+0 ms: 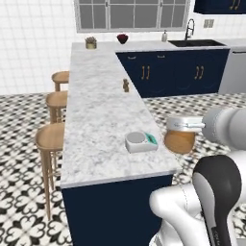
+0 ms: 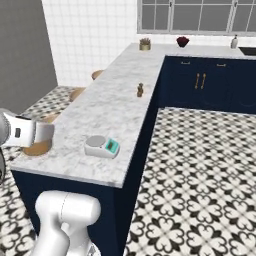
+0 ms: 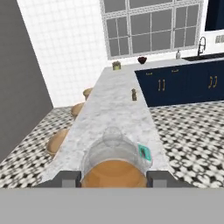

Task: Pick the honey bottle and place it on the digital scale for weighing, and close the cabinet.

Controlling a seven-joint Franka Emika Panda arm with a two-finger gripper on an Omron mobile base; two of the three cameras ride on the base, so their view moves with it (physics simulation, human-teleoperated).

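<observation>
You have the honey bottle clamped in the gripper, held in the air near the counter's end.

Your gripper (image 3: 113, 178) is closed on the honey bottle (image 3: 114, 162), a finger on each side of its amber body. Its long axis runs up and down, cap on top. The scale sits on the marble counter (image 1: 98, 115); farther along stands a small brown shaker (image 1: 126, 85).
</observation>
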